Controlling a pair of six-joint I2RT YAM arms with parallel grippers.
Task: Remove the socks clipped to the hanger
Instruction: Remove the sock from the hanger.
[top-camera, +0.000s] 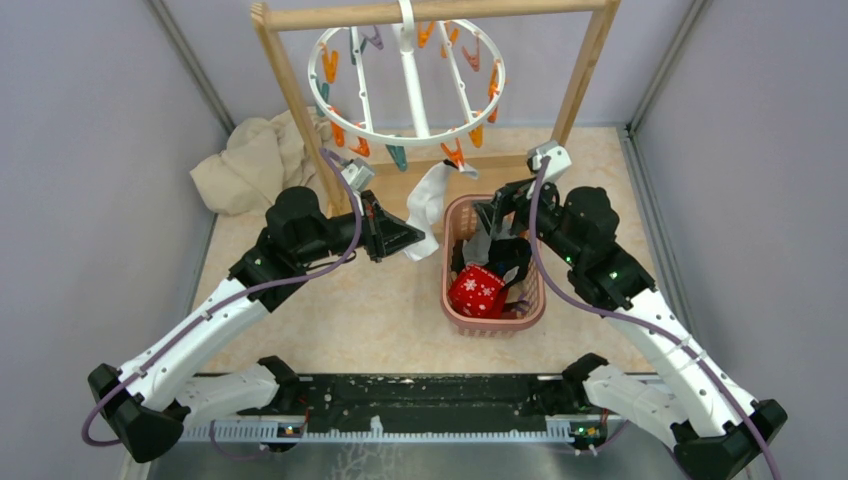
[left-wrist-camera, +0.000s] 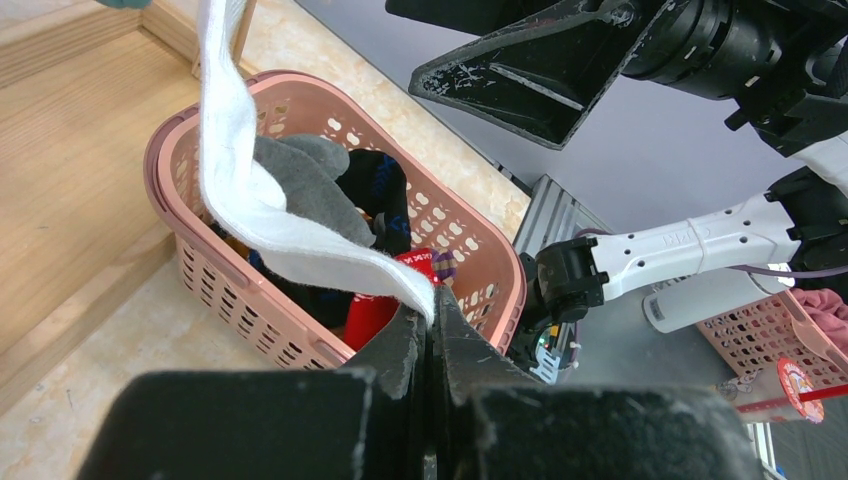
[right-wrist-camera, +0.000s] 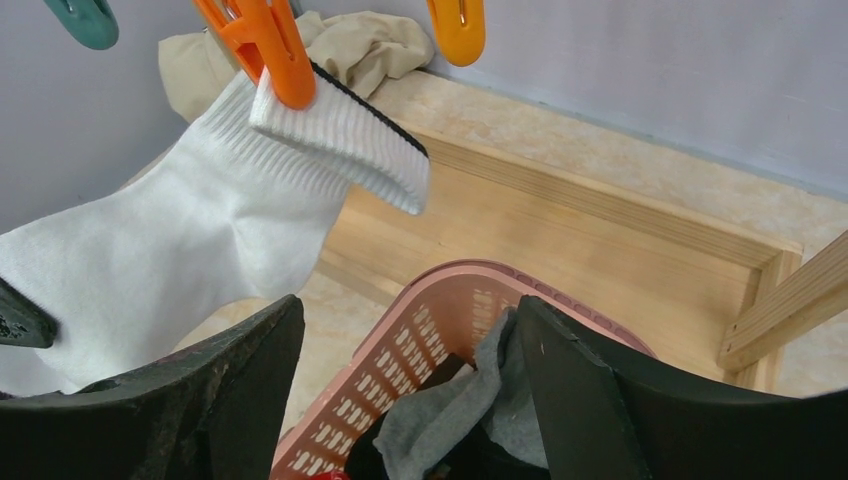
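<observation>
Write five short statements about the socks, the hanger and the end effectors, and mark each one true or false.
1. The white sock hangs from an orange clip of the hanger. True.
2. The left end effector is open and empty. False: it is shut on the white sock's lower end.
3. The right end effector grips the grey sock. False: its jaws stand open above the pink basket, where the grey sock lies.
4. A red sock with white pattern lies in the basket. True.
5. The beige cloth lies in the basket. False: it lies in the far left corner, beside the wooden rack.
</observation>
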